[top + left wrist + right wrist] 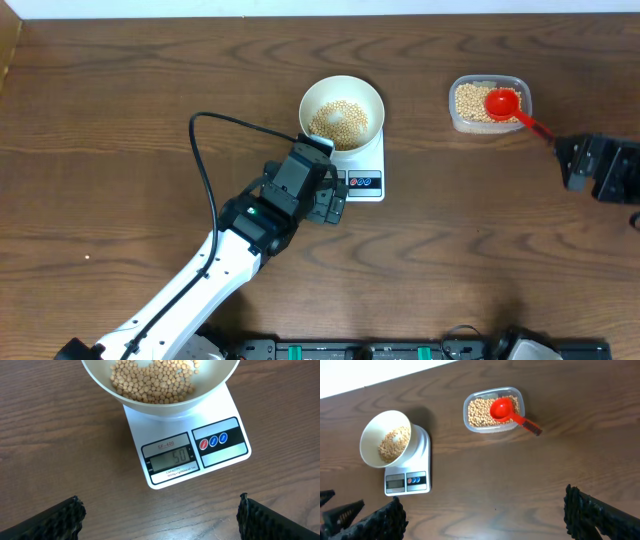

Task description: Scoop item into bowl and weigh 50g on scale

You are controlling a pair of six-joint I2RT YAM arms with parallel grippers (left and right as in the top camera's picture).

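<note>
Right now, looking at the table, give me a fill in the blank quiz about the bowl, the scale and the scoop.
1. The bowl sits on the scale, whose display reads ___.
2. Inside the bowl lie small tan ___.
3. The red scoop rests in the clear plastic ___.
4. The left gripper and the right gripper both stand ___, holding nothing.
Missing words: 50; beans; tub; open.

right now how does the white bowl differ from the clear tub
The white bowl is round and opaque; the clear tub is a see-through rounded rectangle. The bowl sits on the scale; the tub sits on the table. The tub has a red scoop in it; the bowl has none. Both hold tan beans.
</note>
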